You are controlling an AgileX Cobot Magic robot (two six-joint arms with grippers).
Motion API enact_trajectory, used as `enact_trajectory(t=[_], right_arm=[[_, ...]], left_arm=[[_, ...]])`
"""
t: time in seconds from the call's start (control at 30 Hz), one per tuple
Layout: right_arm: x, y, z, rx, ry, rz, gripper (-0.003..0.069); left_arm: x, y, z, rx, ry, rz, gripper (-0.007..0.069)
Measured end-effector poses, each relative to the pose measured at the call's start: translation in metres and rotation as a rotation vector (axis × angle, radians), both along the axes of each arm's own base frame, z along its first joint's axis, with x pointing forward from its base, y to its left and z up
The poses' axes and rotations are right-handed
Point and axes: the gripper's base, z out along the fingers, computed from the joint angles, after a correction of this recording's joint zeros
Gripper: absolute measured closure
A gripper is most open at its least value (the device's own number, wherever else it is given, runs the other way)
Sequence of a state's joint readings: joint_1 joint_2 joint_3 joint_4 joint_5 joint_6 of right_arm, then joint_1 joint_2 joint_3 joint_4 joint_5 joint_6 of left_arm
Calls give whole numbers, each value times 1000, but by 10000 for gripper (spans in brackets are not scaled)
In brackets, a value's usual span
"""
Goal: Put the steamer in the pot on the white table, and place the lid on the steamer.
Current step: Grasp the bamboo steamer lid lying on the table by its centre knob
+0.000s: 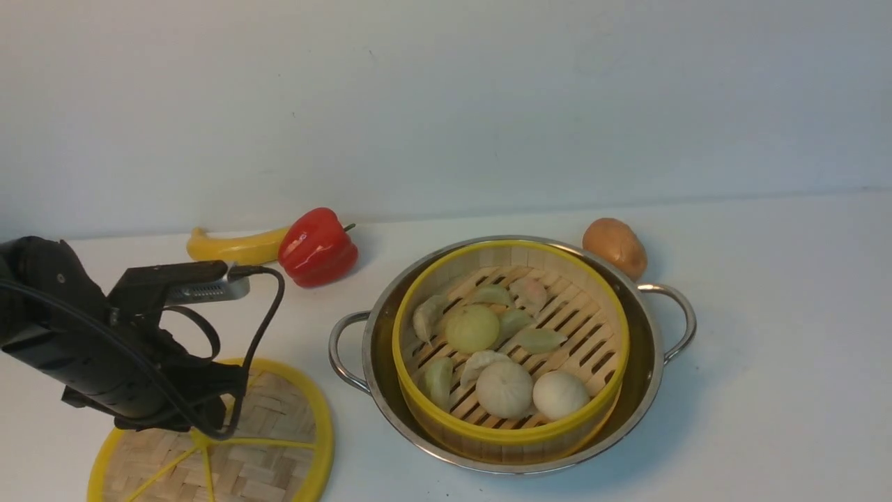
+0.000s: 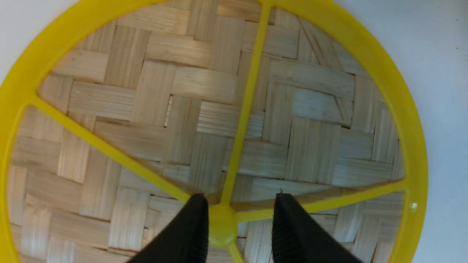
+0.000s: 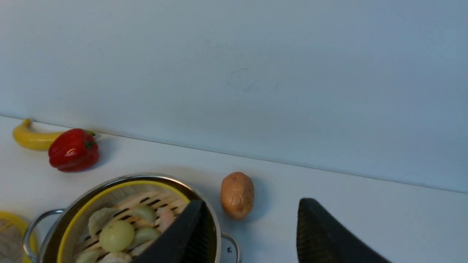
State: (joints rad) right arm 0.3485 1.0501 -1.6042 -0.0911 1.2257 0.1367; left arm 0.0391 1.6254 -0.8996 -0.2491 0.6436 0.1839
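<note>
Sitting inside the pot, the steamer rests with its yellow rim ringed by the steel wall, uncovered, with dumplings and buns on its slatted floor. The pot stands on the white tabletop, its loop handles at 3 and 9 o'clock in the front view.

Taking the pot as the clock's centre, the lid lies flat on the tabletop at about 8 o'clock, apart from the pot. A potato sits just beside the pot at 1 o'clock. A red pepper lies at 10 o'clock, with a banana touching its far side.

The left gripper is down over the lid's middle, partly open. Its two black fingers straddle the small centre knob: one finger is against the knob, while the other stands clear of it, so the knob is not clamped.

The right gripper is partly open and has hold of nothing. Its camera looks across the pot's 3 o'clock side toward the potato.
</note>
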Motion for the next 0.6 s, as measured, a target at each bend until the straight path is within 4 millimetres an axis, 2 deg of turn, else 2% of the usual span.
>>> enact_trajectory(t=[0.03,0.07,0.2,0.33,0.47,0.6], right_arm=[[-12,-4,-3,16,-2,2,315],[-14,-4,-4,22,-2,2,315],[-65,-18,-18,106,-22,22,315],[-95,-25,-27,177,-38,41,315],[-107,-26,-31,218,-37,58,315],[-108,-24,-32,240,-27,70,315]], left_arm=[[0,0,-1,0,3,0,384],[0,0,-2,0,5,-1,384],[2,0,-10,0,31,-1,383],[4,0,-15,2,38,0,383],[4,0,-16,1,37,0,388],[4,0,-16,2,39,-1,464]])
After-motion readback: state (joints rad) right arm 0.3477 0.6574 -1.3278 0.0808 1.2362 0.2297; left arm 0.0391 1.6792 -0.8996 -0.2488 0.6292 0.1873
